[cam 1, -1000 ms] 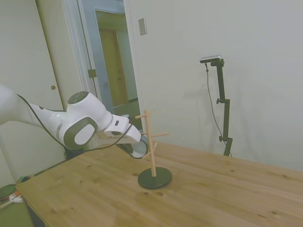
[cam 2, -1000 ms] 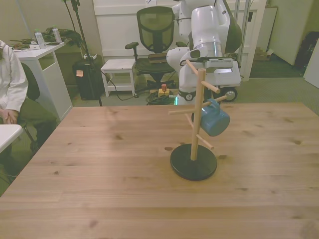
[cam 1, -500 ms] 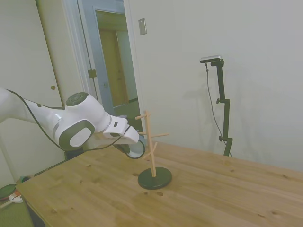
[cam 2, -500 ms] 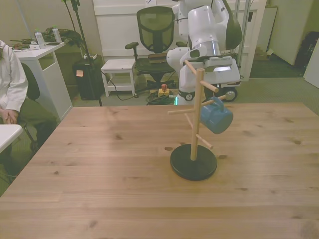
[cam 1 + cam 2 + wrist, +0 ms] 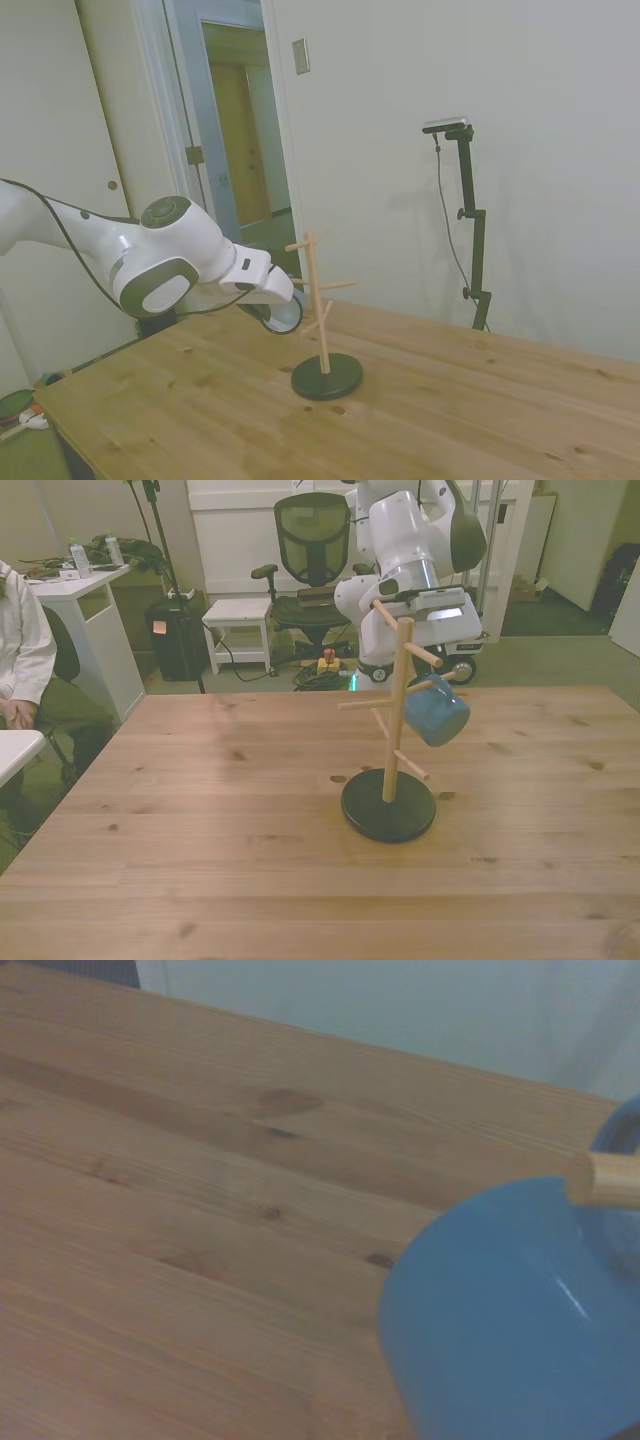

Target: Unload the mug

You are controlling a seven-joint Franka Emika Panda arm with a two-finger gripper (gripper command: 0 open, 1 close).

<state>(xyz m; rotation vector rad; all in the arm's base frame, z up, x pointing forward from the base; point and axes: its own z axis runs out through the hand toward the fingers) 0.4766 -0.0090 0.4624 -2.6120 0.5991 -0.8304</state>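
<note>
Mug [image 5: 436, 713] hangs on stand [image 5: 390, 742], tool [image 5: 440, 660] seemingly gripping it.

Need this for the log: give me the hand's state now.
Hand: up against the mug, which hangs by its handle on the peg stand; open or closed cannot be told.

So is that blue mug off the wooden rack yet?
No. The mug hangs tilted on a peg of the rack; the peg's tip shows through its handle.

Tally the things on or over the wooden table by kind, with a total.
Blue mug: 1
Wooden peg stand: 1
Robot gripper: 1
Total: 3
</note>
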